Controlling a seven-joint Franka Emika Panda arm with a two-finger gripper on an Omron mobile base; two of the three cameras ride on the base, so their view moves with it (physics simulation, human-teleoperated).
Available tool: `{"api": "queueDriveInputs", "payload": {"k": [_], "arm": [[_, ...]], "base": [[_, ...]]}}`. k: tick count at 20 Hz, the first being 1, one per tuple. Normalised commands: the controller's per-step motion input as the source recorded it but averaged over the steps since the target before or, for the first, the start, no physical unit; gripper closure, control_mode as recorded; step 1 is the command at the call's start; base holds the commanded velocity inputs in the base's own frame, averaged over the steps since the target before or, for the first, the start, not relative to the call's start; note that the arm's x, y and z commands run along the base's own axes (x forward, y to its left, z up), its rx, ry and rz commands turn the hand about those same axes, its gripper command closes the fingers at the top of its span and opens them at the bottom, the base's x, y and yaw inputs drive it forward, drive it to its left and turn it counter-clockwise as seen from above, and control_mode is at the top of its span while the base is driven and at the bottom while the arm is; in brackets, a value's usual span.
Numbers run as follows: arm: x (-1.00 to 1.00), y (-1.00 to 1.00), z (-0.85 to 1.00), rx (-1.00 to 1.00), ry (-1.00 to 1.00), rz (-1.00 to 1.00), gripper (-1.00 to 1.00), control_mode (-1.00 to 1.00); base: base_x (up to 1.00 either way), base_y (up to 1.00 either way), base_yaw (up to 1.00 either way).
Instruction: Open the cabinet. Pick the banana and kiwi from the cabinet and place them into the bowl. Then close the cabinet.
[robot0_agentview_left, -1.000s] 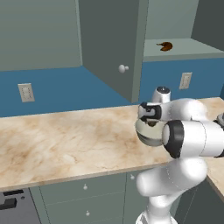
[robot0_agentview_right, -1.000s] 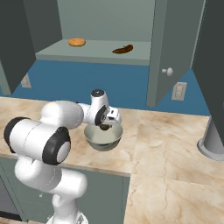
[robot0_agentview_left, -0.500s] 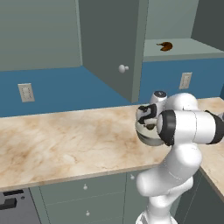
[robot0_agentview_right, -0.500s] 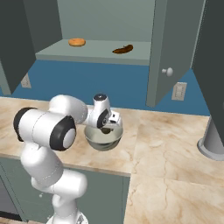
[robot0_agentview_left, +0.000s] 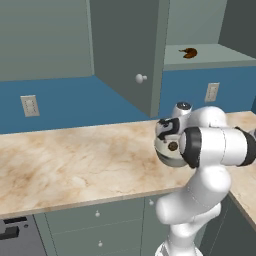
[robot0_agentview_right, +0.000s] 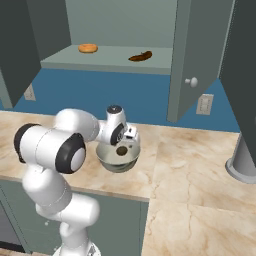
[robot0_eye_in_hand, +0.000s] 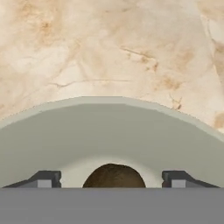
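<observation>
hovering gripper (robot0_eye_in_hand: 112, 178), fingers apart, kiwi (robot0_eye_in_hand: 113, 176) in bowl (robot0_eye_in_hand: 109, 127)

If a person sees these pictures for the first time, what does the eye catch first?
The white arm bends over the bowl on the marble counter, its gripper open above the kiwi lying inside. Behind it the cabinet stands open, with the banana on its shelf.

Even flat light — sharp, soft shadows

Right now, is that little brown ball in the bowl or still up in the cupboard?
In the bowl. The kiwi lies on its pale inside, between the spread fingers and free of them; the banana remains on the cabinet shelf.
</observation>
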Motion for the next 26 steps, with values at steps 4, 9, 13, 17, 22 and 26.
{"api": "queueDriveInputs", "payload": {"k": [4, 9, 13, 17, 22, 26], "arm": [[-0.28, 0.00, 0.70, 0.00, -0.15, 0.00, -1.00, -1.00], [-0.47, 0.00, 0.98, 0.00, -0.13, 0.00, -1.00, -1.00], [-0.57, 0.00, 1.00, 0.00, -0.13, 0.00, -1.00, -1.00], [-0.50, 0.00, 1.00, -0.03, -0.12, -0.02, -1.00, -1.00], [-0.50, 0.00, 1.00, -0.01, -0.15, -0.12, -1.00, -1.00], [-0.34, 0.00, 0.94, -0.01, -0.09, -0.21, -1.00, -1.00]], "base": [[0.00, 0.00, 0.00], [0.00, 0.00, 0.00], [0.00, 0.00, 0.00], [0.00, 0.00, 0.00], [0.00, 0.00, 0.00], [0.00, 0.00, 0.00]]}}
